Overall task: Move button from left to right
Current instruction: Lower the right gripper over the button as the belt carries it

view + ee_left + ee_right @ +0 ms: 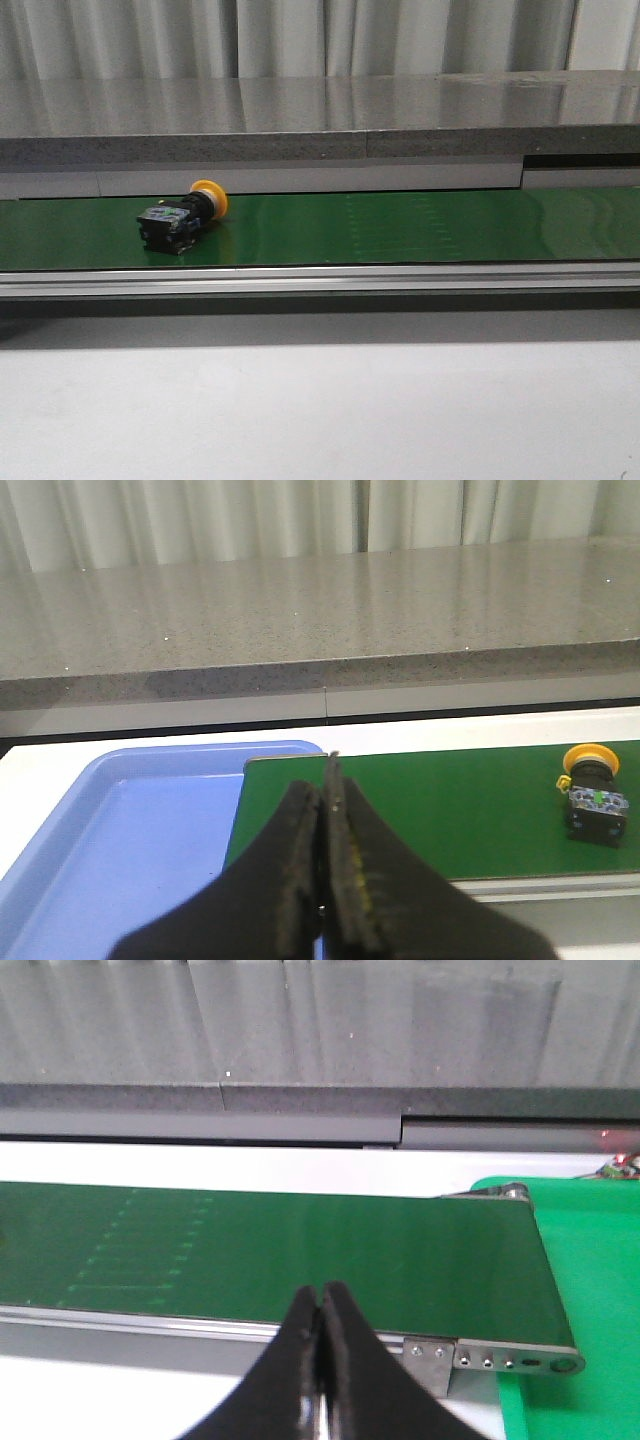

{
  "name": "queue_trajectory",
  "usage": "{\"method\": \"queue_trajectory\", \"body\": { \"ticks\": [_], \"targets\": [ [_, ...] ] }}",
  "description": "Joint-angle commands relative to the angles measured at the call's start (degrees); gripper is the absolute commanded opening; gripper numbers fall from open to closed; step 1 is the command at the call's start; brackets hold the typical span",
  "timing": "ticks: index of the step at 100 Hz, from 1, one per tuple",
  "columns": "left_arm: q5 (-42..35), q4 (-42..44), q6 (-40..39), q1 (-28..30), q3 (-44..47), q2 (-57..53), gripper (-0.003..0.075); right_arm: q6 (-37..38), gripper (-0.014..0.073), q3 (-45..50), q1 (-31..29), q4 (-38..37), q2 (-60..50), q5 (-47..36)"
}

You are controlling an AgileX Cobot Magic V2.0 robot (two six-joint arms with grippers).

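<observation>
Fingers [300, 880] of the left gripper [325, 780] are seen pressed together, with nothing held between them. The gripper is held above the near edge of a green belt [440, 810], just where the belt's end meets a blue tray [130, 850]. The tray is seen beside that end of the belt, resting on a white table [40, 765].

The right gripper [321, 1305] is likewise closed on nothing, its two black fingers [350, 1370] brought tip to tip. It is positioned over the near metal rail [480, 1358] of the belt, close to the belt's other end, where a bright green surface [590, 1290] is seen alongside.

The button [183, 218] is found lying on its side on the belt, in the left part of the front view, well apart from both grippers. Its yellow-orange cap [212, 196] is turned toward the far edge of the belt and slightly to the right, while the black body [168, 226], marked with small greenish spots, is pointed toward the near rail. In the left wrist view the button [592, 800] is seen near the belt's far edge.

A grey stone-like ledge [320, 115] is seen running behind the belt, with pale curtains [300, 35] hung behind it.
</observation>
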Motion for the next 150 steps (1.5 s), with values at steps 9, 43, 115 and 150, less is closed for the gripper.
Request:
{"method": "queue_trajectory", "body": {
  "ticks": [9, 43, 115, 150],
  "targets": [
    [-4.5, -0.8, -0.1, -0.3, -1.5, 0.7, -0.0019, -0.1, -0.0068, -8.1, -0.3, 0.1, 10.8, -0.6],
    [-4.5, -0.8, -0.1, -0.3, -1.5, 0.7, -0.0019, -0.1, -0.0068, -11.3, -0.3, 0.2, 21.2, -0.7],
    [-4.5, -0.8, -0.1, -0.3, -1.5, 0.7, -0.0019, -0.1, 0.0613, -11.3, -0.3, 2.1, 21.2, 3.7],
    [-4.5, -0.8, -0.1, -0.3, -1.5, 0.7, -0.0019, -0.1, 0.0613, -14.9, -0.3, 10.0, 27.6, 3.6]
  ]
}}
